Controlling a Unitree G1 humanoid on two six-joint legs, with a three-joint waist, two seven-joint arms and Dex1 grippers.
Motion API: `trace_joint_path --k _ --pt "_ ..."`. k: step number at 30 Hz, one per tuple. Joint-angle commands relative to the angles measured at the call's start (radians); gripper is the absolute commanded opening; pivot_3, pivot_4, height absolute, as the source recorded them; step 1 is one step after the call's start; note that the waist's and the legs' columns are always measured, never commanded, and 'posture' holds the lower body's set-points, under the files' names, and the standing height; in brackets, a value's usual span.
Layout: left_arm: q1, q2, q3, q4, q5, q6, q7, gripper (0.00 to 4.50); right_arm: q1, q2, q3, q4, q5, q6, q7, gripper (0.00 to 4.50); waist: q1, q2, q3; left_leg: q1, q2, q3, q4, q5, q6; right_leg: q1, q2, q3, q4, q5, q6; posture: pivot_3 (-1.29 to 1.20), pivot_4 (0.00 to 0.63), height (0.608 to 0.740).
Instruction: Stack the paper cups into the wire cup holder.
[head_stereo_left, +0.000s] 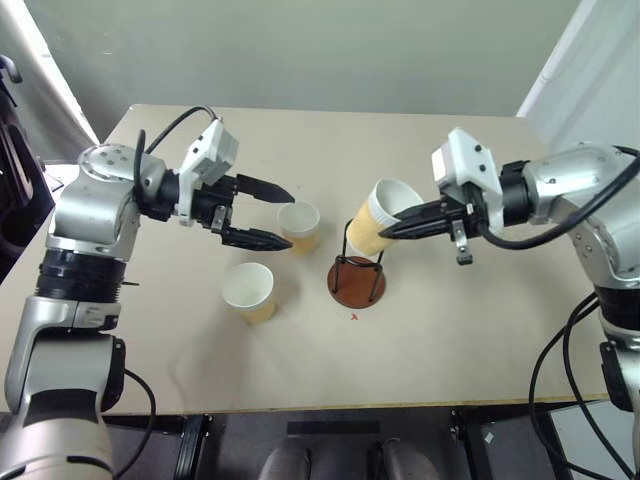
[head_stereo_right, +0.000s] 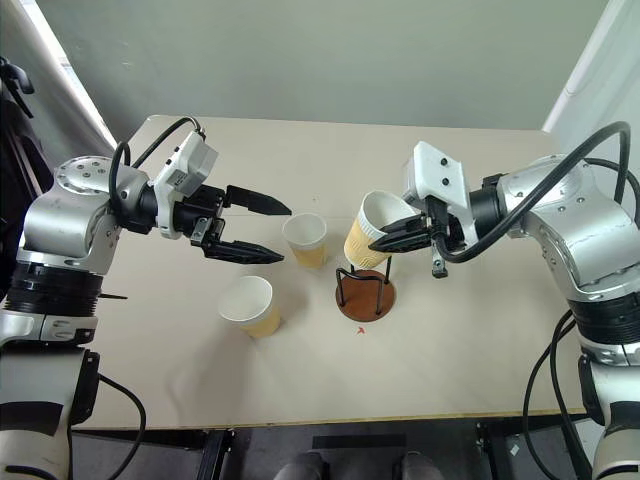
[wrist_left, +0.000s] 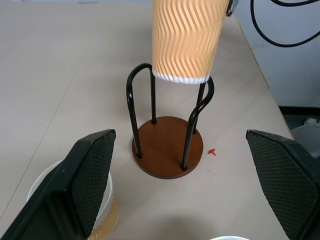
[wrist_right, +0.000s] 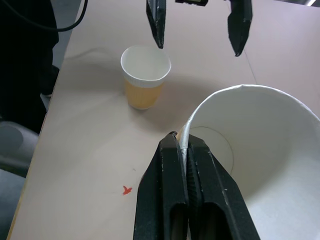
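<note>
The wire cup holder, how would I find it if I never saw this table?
Look at the tan table between the two robot arms. Near its middle stands the wire cup holder, a round reddish-brown disc with thin black wire loops rising from it. Unlike the two paper cups standing to its left, it is dark, and the right gripper holds a third cup tilted just above it.
</note>
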Motion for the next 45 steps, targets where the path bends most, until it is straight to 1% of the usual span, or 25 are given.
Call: trace_joint_path --k 1,9,12,13,14,15,17,20,24,28,32,36,39,40,43,45 --pt "-0.02 0.006 0.036 -0.002 -0.01 -0.017 -0.014 4.5 0.006 -0.004 0.012 -0.006 -0.036 -0.056 0.006 0.01 0.0 0.0 0.0 0.0 0.0 0.0 0.0 0.0 0.0 0.0 0.0 0.0 0.0 0.0 0.0 0.0 0.15 0.74" --pt "-0.01 0.01 0.037 0.011 -0.008 -0.035 -0.016 4.5 0.041 -0.006 0.053 0.011 -0.106 -0.144 0.019 0.01 0.0 0.0 0.0 0.0 0.0 0.0 0.0 0.0 0.0 0.0 0.0 0.0 0.0 0.0 0.0 0.0 0.15 0.74" --pt "-0.005 0.011 0.037 0.01 -0.008 -0.037 -0.016 4.5 0.042 0.006 0.055 0.014 -0.11 -0.15 0.014 0.54 0.0 0.0 0.0 0.0 0.0 0.0 0.0 0.0 0.0 0.0 0.0 0.0 0.0 0.0 0.0 0.0 0.15 0.74" --pt "-0.003 0.012 0.037 0.009 -0.008 -0.038 -0.016 4.5 0.038 0.016 0.05 0.015 -0.103 -0.143 0.006 0.9 -0.001 0.0 0.0 0.0 0.0 0.0 0.0 0.0 0.0 0.0 0.0 0.0 0.0 0.0 0.0 0.0 0.15 0.74" --pt "-0.002 0.012 0.037 0.009 -0.008 -0.038 -0.016 4.5 0.033 0.029 0.042 0.016 -0.095 -0.132 -0.004 1.15 -0.001 0.0 0.0 0.0 0.0 0.0 0.0 0.0 0.0 0.0 0.0 0.0 0.0 0.0 0.0 0.0 0.15 0.74" --pt "-0.001 0.012 0.037 0.009 -0.008 -0.038 -0.016 4.5 0.031 0.039 0.036 0.016 -0.089 -0.124 -0.01 1.56 -0.002 0.0 0.0 0.0 0.0 0.0 0.0 0.0 0.0 0.0 0.0 0.0 0.0 0.0 0.0 0.0 0.15 0.74" --pt "0.001 0.013 0.037 0.007 -0.008 -0.038 -0.015 4.5 0.031 0.053 0.026 0.016 -0.082 -0.114 -0.018 2.18 -0.002 0.0 0.0 0.0 0.0 0.0 0.0 0.0 0.0 0.0 0.0 0.0 0.0 0.0 0.0 0.0 0.15 0.74" --pt "0.009 0.015 0.037 0.003 -0.007 -0.039 -0.011 4.5 0.03 0.082 -0.007 0.021 -0.057 -0.087 -0.048 2.18 -0.002 0.0 0.0 -0.001 0.0 0.0 0.0 0.0 0.0 0.0 0.0 0.0 0.0 0.0 0.0 0.0 0.15 0.74" --pt "0.01 0.021 0.04 -0.001 -0.002 -0.033 0.005 4.5 0.005 0.169 -0.111 0.04 0.018 -0.003 -0.166 2.18 -0.003 0.0 0.0 -0.001 0.0 0.0 0.0 0.0 0.0 -0.001 0.0 0.0 0.0 0.0 0.0 0.0 0.15 0.74" --pt "0.008 0.048 0.01 0.021 0.083 -0.137 0.021 4.5 -0.016 0.226 -0.203 0.036 0.103 0.092 -0.257 2.18 -0.002 0.0 0.0 -0.001 0.0 0.0 0.0 0.0 0.0 -0.002 0.0 0.0 0.0 0.0 0.0 0.0 0.15 0.74" --pt "-0.002 0.052 0.006 0.046 0.13 -0.179 0.04 4.5 -0.009 0.237 -0.252 0.005 0.165 0.154 -0.309 2.18 -0.002 0.0 0.0 -0.001 0.0 0.0 -0.001 0.0 0.0 -0.002 0.0 0.0 -0.001 -0.001 -0.001 0.0 0.15 0.74" --pt "-0.003 0.079 0.009 0.021 0.131 -0.169 -0.002 4.5 0.021 0.214 -0.268 -0.035 0.203 0.193 -0.334 2.18 -0.003 0.0 0.0 -0.001 0.0 0.0 -0.001 0.0 0.0 -0.002 0.0 0.0 -0.001 -0.001 -0.001 0.0 0.15 0.74" --pt "0.012 0.127 0.0 -0.001 0.121 -0.164 -0.038 4.5 0.029 0.204 -0.272 -0.049 0.225 0.211 -0.35 2.18 -0.006 0.0 0.0 -0.001 0.0 0.0 -0.002 0.0 0.0 -0.003 0.0 0.0 -0.002 -0.001 -0.001 0.0 0.15 0.74" --pt "0.02 0.153 -0.007 -0.018 0.095 -0.147 -0.041 4.5 0.032 0.201 -0.273 -0.053 0.231 0.216 -0.354 2.18 -0.007 0.0 0.0 -0.001 0.0 0.0 -0.002 0.0 0.0 -0.003 0.0 0.0 -0.002 -0.001 -0.001 0.0 0.15 0.74" --pt "0.052 0.249 -0.032 -0.08 -0.003 -0.101 -0.041 4.5 0.038 0.189 -0.273 -0.062 0.244 0.228 -0.361 2.18 -0.011 0.0 0.0 -0.001 0.0 0.0 -0.003 0.0 0.0 -0.003 0.0 0.0 -0.002 -0.001 -0.001 0.0 0.15 0.74" --pt "0.103 0.332 -0.053 -0.122 -0.056 -0.109 -0.041 4.5 0.044 0.18 -0.272 -0.068 0.254 0.234 -0.361 2.18 -0.014 0.0 0.0 -0.001 0.0 0.0 -0.003 0.0 0.0 -0.004 0.0 0.0 -0.002 -0.001 -0.001 0.0 0.15 0.74"
